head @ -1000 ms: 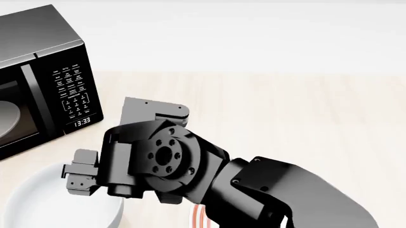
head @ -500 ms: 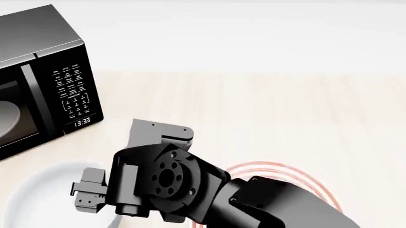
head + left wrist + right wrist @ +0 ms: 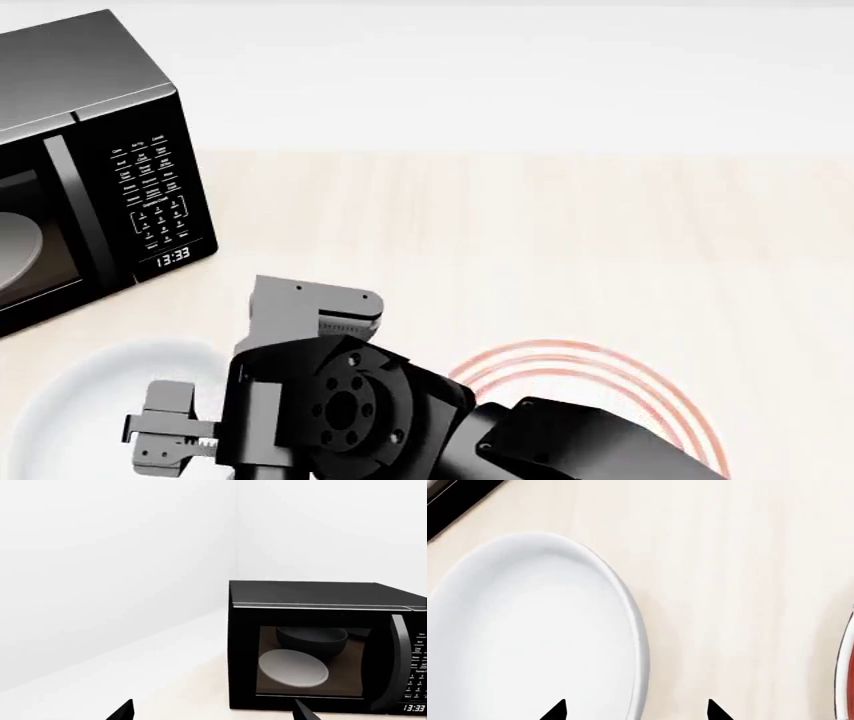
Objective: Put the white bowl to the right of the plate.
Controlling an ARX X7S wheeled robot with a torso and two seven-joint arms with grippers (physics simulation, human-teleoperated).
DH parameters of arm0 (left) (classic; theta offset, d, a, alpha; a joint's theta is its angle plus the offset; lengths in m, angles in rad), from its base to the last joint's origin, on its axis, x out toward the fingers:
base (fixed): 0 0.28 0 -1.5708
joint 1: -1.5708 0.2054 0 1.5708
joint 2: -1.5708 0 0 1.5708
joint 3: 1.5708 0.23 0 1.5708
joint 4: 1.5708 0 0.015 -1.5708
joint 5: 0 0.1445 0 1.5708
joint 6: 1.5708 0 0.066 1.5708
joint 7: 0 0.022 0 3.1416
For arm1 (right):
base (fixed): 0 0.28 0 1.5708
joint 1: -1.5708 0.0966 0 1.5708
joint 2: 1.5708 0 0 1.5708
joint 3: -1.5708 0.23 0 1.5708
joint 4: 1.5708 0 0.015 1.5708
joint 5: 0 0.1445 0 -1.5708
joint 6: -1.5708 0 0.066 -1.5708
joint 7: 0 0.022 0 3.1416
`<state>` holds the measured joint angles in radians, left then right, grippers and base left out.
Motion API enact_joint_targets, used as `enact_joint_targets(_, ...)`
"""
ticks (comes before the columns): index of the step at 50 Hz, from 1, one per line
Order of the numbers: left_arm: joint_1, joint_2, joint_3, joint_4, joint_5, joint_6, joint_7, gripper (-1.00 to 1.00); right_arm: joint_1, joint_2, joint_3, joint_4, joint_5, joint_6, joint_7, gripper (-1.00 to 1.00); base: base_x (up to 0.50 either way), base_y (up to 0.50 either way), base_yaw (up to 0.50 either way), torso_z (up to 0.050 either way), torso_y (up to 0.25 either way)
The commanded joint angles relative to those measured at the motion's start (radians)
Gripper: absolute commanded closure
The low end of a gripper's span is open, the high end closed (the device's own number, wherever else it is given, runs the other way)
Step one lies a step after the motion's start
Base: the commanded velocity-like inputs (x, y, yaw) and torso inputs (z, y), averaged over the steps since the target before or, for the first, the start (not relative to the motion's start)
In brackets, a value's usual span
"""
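The white bowl (image 3: 80, 415) sits on the table at the near left, in front of the microwave. The plate (image 3: 587, 362), white with red rings, lies to its right, partly hidden by my right arm. My right gripper (image 3: 163, 443) hangs over the bowl's right side. In the right wrist view the gripper (image 3: 635, 713) is open, one fingertip (image 3: 558, 712) over the bowl's (image 3: 527, 640) inside and the other over the table outside the rim. The plate's edge (image 3: 847, 680) shows in that view too. My left gripper (image 3: 213, 714) is open and empty, facing the microwave.
A black microwave (image 3: 94, 150) stands at the far left with its door shut; in the left wrist view (image 3: 320, 645) a dark bowl and a white plate show behind its window. Light wooden tabletop (image 3: 601, 230) spreads to the right and behind.
My right gripper has come down and toward me over the bowl's right side. The arm has dropped lower in view, uncovering more of the plate's red rings.
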<state>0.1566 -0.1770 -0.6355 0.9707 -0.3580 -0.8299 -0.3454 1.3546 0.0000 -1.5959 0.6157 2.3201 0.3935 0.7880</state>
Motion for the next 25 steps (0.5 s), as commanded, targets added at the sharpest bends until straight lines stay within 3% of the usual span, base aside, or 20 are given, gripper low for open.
enact_joint_targets(1,0.009,-0.003,-0.009,0.003,-0.015,0.007,-0.005,-1.00,-0.025,0.000,-0.002,0.026,-0.011,-0.005,-0.046,-1.00,0.00,0.00,0.00,0.000,0.000)
enact_joint_targets(25,0.017,-0.016,-0.010,0.002,-0.041,0.011,-0.018,-1.00,-0.083,0.000,-0.002,0.051,-0.040,-0.027,-0.142,-1.00,0.00,0.00,0.00,0.000,0.000)
